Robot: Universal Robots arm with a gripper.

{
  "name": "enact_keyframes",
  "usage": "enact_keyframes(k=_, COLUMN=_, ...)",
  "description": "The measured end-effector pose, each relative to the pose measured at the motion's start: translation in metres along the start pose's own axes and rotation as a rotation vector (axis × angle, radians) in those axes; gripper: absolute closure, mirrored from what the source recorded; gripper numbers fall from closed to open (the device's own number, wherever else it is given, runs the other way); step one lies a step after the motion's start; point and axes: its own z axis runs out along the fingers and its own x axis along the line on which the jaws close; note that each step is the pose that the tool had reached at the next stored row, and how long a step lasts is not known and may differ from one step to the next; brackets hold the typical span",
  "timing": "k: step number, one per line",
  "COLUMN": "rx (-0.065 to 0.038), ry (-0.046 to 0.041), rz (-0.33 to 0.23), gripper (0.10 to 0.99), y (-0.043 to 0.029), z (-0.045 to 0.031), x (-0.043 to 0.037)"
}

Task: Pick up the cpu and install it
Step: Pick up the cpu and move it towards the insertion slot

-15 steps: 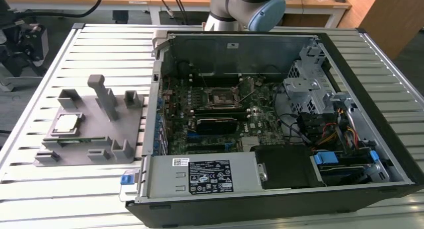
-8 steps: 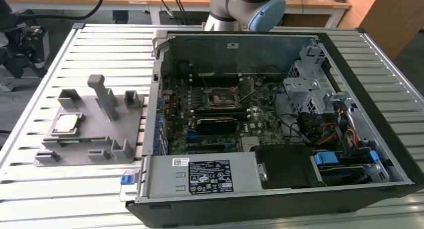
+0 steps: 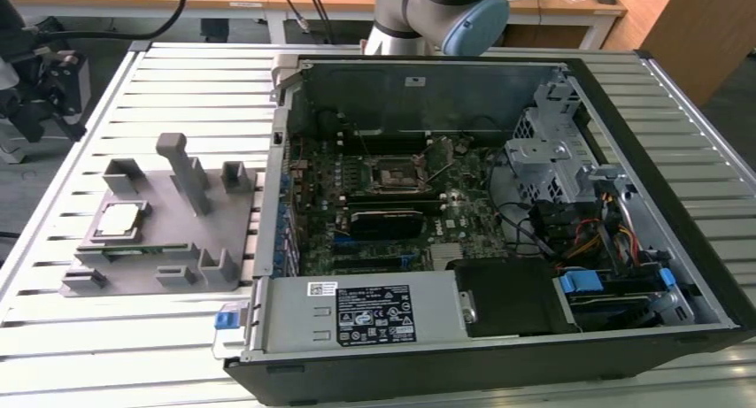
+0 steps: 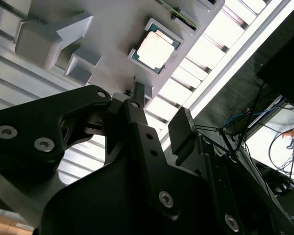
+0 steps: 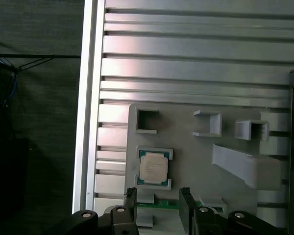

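Note:
The cpu [image 3: 119, 219] is a small square chip with a shiny metal top, lying flat in a pocket of the grey plastic fixture [image 3: 177, 249] on the slatted table, at the exterior view's left. Both wrist views look down on the cpu [image 5: 153, 168] [image 4: 156, 45] from some height. My gripper [image 5: 158, 203] [image 4: 159, 110] hangs above the fixture, just beside the chip, open with nothing between its black fingers [image 5: 131, 199]. The dark square socket [image 3: 394, 173] sits on the motherboard inside the open computer case [image 3: 661, 249].
A thin green memory stick [image 3: 130, 251] [image 5: 167, 203] lies in the fixture next to the cpu. Upright posts [image 3: 189, 173] rise from the fixture. The arm's base [image 3: 437, 19] stands behind the case. The table edge [image 5: 85, 122] drops off to a dark floor.

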Motion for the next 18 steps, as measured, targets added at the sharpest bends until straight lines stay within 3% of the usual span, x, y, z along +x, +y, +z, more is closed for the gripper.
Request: enact_keyframes(k=18, rx=0.0, ry=0.0014, rz=0.0, gripper=0.616, y=-0.0003, z=0.0088, x=-0.0002)
